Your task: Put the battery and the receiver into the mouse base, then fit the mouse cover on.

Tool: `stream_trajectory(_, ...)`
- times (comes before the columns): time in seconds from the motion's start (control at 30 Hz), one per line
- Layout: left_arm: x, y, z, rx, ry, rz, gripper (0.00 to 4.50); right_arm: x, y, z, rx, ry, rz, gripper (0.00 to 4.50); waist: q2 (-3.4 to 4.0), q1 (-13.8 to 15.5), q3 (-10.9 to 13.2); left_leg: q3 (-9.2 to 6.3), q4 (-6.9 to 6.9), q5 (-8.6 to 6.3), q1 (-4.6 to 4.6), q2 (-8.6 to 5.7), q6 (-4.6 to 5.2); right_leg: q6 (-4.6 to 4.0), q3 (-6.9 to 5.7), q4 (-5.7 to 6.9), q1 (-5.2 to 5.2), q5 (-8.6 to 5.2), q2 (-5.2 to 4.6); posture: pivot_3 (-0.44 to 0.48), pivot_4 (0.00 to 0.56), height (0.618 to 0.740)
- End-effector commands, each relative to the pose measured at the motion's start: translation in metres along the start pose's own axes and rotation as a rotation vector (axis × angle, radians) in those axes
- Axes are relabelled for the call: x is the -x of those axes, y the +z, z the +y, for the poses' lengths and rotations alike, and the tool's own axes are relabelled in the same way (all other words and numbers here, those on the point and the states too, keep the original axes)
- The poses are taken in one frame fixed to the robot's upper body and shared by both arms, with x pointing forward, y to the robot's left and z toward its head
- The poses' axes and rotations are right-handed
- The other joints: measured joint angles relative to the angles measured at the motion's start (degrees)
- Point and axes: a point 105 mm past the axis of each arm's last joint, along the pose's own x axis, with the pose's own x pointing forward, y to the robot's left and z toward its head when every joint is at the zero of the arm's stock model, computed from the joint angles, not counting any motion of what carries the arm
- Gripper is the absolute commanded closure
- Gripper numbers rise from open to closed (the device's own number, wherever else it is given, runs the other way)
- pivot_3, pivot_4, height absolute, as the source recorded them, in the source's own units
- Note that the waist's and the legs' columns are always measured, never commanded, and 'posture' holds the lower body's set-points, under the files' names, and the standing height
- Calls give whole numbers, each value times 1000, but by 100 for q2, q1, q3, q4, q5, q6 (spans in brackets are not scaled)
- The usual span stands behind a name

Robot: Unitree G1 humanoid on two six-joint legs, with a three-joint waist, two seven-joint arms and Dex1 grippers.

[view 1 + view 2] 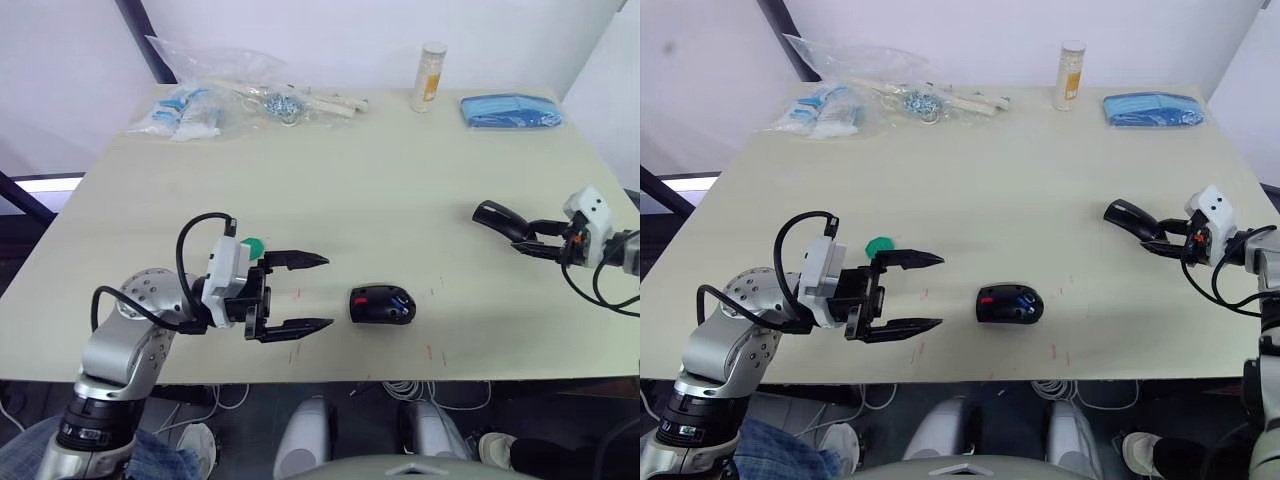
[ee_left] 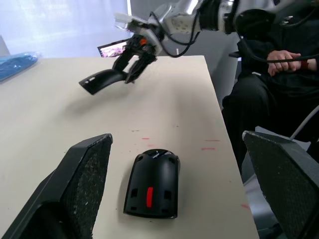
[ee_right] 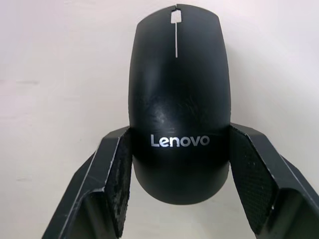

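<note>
The right gripper [image 3: 175, 186] is pinching the mouse cover [image 3: 178, 99] by its rear flanks, holding it above the table [image 1: 400, 200], well right of the mouse base [image 1: 382, 305]. That narrow hold is risking a tilt or slip during seating. The left gripper [image 1: 300, 292] is gaping wide just beside the base, whose blue battery [image 1: 398, 302] is sitting inside near a red patch.

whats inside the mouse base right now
The open mouse base shows a red patch and the blue battery lying in its hollow. The receiver is too small to make out. The mouse cover is off, held in the right gripper's fingers.
</note>
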Motion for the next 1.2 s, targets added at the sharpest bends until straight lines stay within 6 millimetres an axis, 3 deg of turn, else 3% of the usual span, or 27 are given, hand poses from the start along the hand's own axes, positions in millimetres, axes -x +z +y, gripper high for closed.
stream_trajectory(0.03,1,5,1,-36,-17,2,0,4,32,23,78,61,-43,2211,0,1,0,-2,0,0,0,0,0,0,-1,0,0,0,0,0,150,740)
stream_trajectory(0.17,3,4,3,-37,-21,6,0,1,44,44,94,109,-47,2211,-1,5,0,-1,0,-1,1,0,1,0,-1,-1,0,-1,0,0,150,740)
stream_trajectory(0.33,6,1,7,-43,-46,33,0,-13,75,102,191,319,-49,2211,-3,-1,3,-4,0,-1,-2,1,1,0,-3,-3,-3,-2,1,0,150,740)
stream_trajectory(0.63,10,-2,5,-36,-88,65,0,-31,85,153,280,443,47,2211,-19,9,10,-6,1,-2,-9,1,0,-1,-5,-3,-12,-2,-2,0,150,740)
stream_trajectory(0.97,18,-3,5,-44,-102,101,0,-59,72,170,336,430,178,2211,-35,3,17,-7,0,-2,-12,2,0,-1,-7,-3,-14,-2,-2,0,150,740)
stream_trajectory(1.2,25,-7,5,-45,-106,134,0,-73,76,170,360,425,219,2211,-36,3,19,-6,0,-2,-12,3,0,-1,-8,-2,-17,-3,-1,0,150,740)
